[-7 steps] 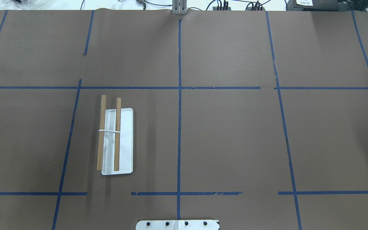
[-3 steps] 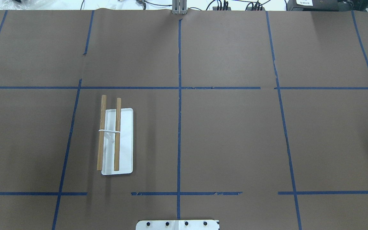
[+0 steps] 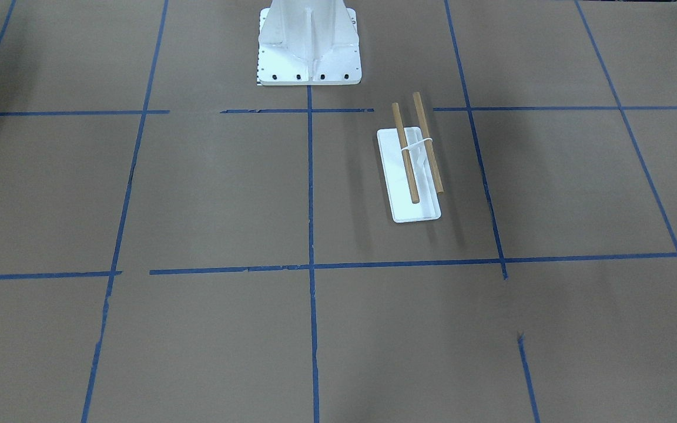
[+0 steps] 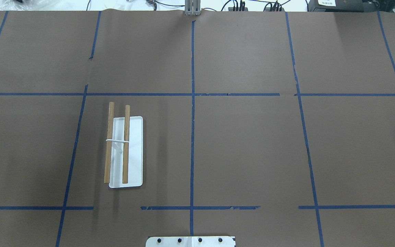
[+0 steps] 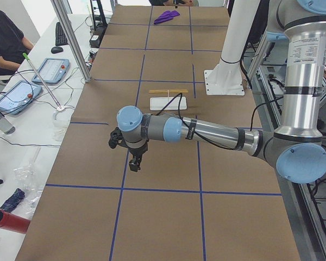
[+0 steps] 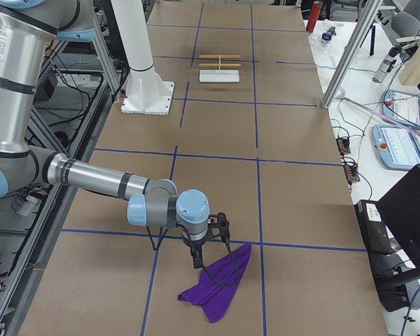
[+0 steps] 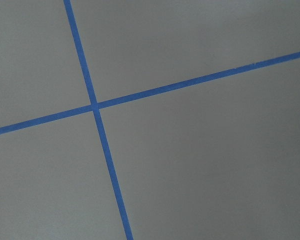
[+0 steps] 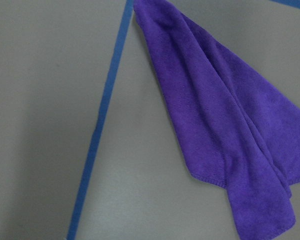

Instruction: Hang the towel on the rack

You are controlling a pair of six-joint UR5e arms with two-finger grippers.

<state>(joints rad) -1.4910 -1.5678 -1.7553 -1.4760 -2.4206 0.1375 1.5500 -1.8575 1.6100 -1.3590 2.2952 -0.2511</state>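
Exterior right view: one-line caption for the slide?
The right pincer poised over the crumpled purple towel in the foreground; the rack stands bare in the background.

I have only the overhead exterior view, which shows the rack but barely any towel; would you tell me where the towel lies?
Observer: The towel lies loosely folded on the table at the robot's right end, clear in the right side view.
Operator: Thank you. Is the right claw on it?
Observer: The right claw hangs at the towel's near edge; it is open and does not touch the cloth.
Operator: And where is the left arm?
Observer: In the left side view, the left claw hovers over bare table, apart from the rack, toward the left end. Its camera shows only crossing blue tape.
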